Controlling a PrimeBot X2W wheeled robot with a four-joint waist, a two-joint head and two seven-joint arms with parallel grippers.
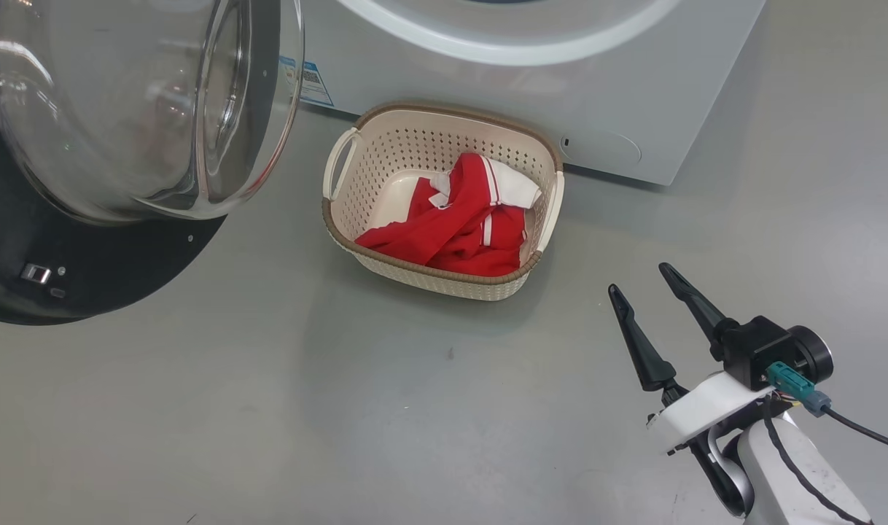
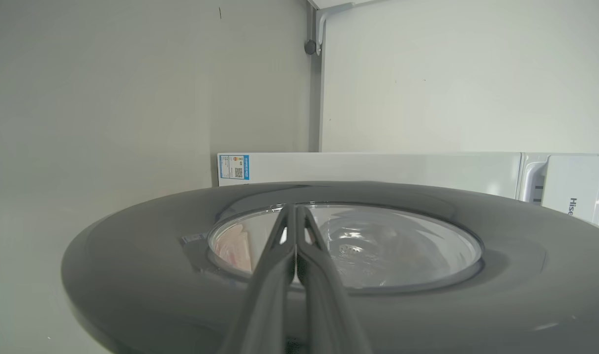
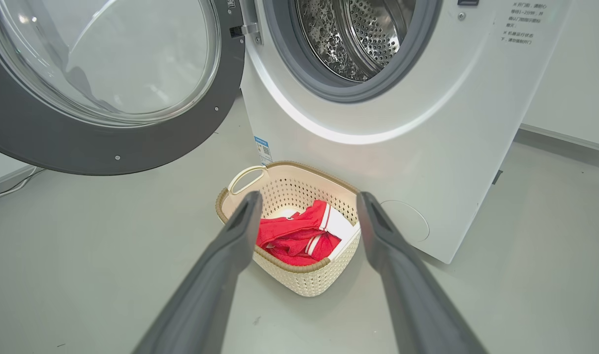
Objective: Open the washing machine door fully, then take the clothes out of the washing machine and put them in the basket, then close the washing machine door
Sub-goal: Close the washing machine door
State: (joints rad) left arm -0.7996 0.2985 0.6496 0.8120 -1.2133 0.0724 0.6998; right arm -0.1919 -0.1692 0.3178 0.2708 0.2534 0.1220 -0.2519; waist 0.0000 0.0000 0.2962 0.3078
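Observation:
The washing machine door (image 1: 87, 281) stands swung open at the left, its glass bowl (image 1: 138, 102) bulging toward me. The red clothes (image 1: 458, 219) with white trim lie in the cream basket (image 1: 342, 164), on the floor before the white washing machine (image 1: 633, 87). My right gripper (image 1: 639, 279) is open and holds nothing, to the right of the basket and nearer me. In the right wrist view the basket (image 3: 299, 280), the clothes (image 3: 289, 238) and the steel drum (image 3: 358, 39) lie ahead of that gripper (image 3: 309, 196). My left gripper (image 2: 292, 210) is shut, its fingers lying over the door's outer face (image 2: 132, 265); contact is unclear.
Grey floor spreads in front of the basket and around the right arm. A wall corner (image 2: 319, 98) rises behind the machine. A blue label (image 1: 314, 82) sits low on the washer's front, and a round cover (image 1: 601, 146) near its base.

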